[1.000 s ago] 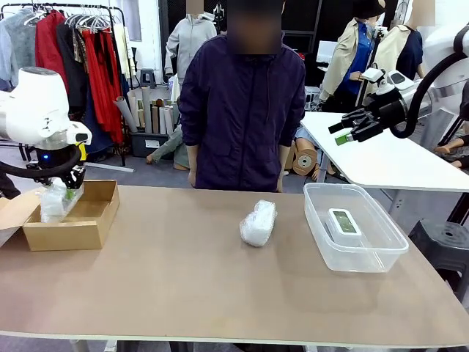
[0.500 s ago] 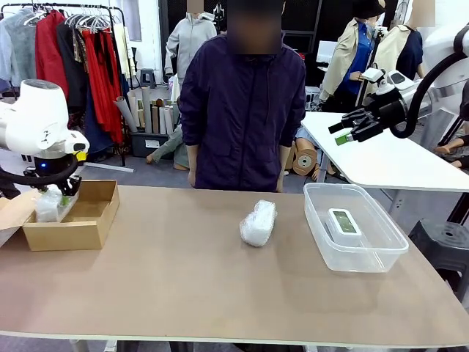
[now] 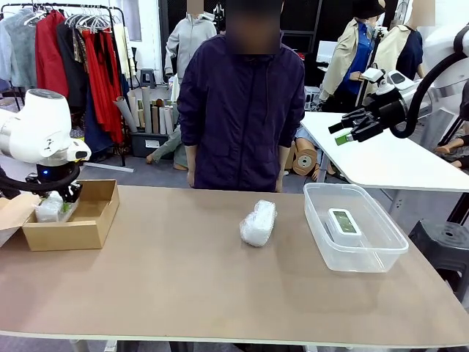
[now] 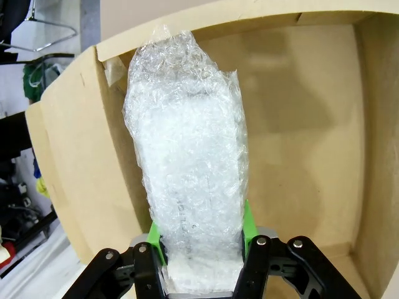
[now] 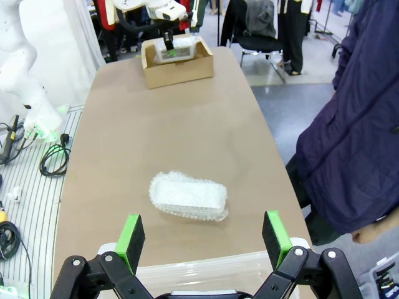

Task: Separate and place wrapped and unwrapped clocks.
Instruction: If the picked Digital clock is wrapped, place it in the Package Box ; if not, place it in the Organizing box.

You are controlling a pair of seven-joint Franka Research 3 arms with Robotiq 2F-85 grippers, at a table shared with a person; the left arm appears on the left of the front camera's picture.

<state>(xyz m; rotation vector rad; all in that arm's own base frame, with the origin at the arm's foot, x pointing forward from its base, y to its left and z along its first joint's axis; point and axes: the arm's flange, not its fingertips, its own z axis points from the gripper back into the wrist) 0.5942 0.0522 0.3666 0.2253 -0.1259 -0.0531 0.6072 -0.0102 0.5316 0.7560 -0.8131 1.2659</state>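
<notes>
My left gripper (image 3: 58, 202) is shut on a bubble-wrapped clock (image 4: 187, 168), holding it down inside the cardboard box (image 3: 80, 227) at the table's left end. From the left wrist, the bundle stands up between the green pads (image 4: 249, 221) against the box's inner walls (image 4: 299, 124). A second wrapped clock (image 3: 258, 222) lies on the table's middle, also visible from the right wrist as a wrapped clock (image 5: 189, 195). The bare white clock (image 3: 344, 222) lies in the clear plastic tub (image 3: 381, 257) on the right. My right gripper (image 3: 350, 132) hangs open high above the tub, nothing between its fingers (image 5: 131, 238).
A person in a dark jacket (image 3: 242, 110) stands at the far side behind the table's middle. A white table (image 3: 388, 158) sits behind on the right. Clothes racks (image 3: 66, 51) stand at the back left. The brown tabletop (image 3: 183, 286) has free room in front.
My left gripper has lowered the wrapped clock deeper into the cardboard box. The right arm, the other bundle and the tub have stayed still.
</notes>
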